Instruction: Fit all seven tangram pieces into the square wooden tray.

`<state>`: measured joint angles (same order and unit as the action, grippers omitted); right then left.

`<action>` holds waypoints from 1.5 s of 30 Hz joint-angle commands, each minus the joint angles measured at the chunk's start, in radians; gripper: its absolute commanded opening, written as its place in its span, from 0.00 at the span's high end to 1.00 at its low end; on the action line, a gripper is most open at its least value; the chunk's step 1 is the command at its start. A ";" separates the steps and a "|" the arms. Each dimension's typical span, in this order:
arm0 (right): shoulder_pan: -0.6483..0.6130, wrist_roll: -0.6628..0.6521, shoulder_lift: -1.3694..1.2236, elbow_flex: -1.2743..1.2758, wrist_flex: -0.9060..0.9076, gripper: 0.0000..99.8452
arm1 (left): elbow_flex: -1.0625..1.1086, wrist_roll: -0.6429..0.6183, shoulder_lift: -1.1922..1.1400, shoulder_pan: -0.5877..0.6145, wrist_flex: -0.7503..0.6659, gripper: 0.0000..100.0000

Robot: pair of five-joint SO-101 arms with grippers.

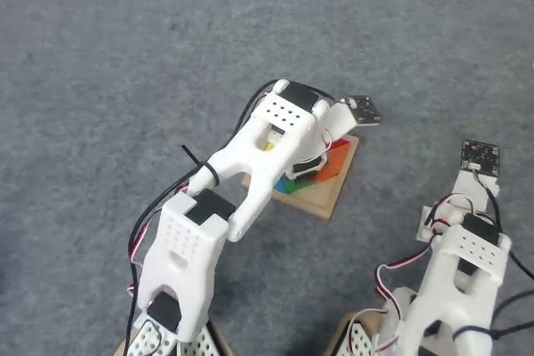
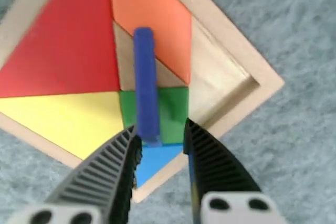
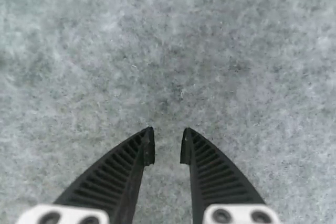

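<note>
Jaws apart, the left gripper (image 2: pixel 160 131) straddles the near end of the dark blue piece (image 2: pixel 145 77). The piece stands on edge over a bare slot beside the orange piece (image 2: pixel 157 14) in the wooden tray (image 2: pixel 262 85), centre of the high view, likely so it can be tipped flat. The right gripper (image 3: pixel 167 145) hangs lower right, jaws slightly apart.

White arms (image 1: pixel 250 164), black cables (image 1: pixel 133 243), ribbed black gripper fingers (image 2: pixel 107 169).
</note>
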<state>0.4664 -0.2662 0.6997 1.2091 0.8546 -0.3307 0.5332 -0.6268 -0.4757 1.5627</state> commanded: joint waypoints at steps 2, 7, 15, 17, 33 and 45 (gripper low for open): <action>-0.019 -0.009 0.022 -0.060 -0.001 0.91 | -0.085 0.028 0.017 0.009 0.083 0.86; -0.019 -0.009 0.022 -0.060 -0.001 0.91 | -0.213 0.021 0.017 0.021 0.153 0.86; -0.019 -0.009 0.022 -0.060 -0.001 0.91 | -0.335 0.020 0.008 0.087 0.161 0.86; -0.021 -0.009 0.022 -0.060 -0.001 0.91 | -0.337 0.020 0.006 0.095 0.153 0.86; -0.021 -0.009 0.022 -0.060 -0.001 0.91 | -0.150 -0.014 0.003 0.083 -0.029 0.86; -0.021 -0.009 0.022 -0.060 -0.002 0.91 | -0.122 -0.051 0.005 -0.041 0.006 0.86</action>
<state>0.4572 -0.2662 0.6997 1.2091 0.8546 -0.4442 0.5056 -0.6406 -0.5033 1.5535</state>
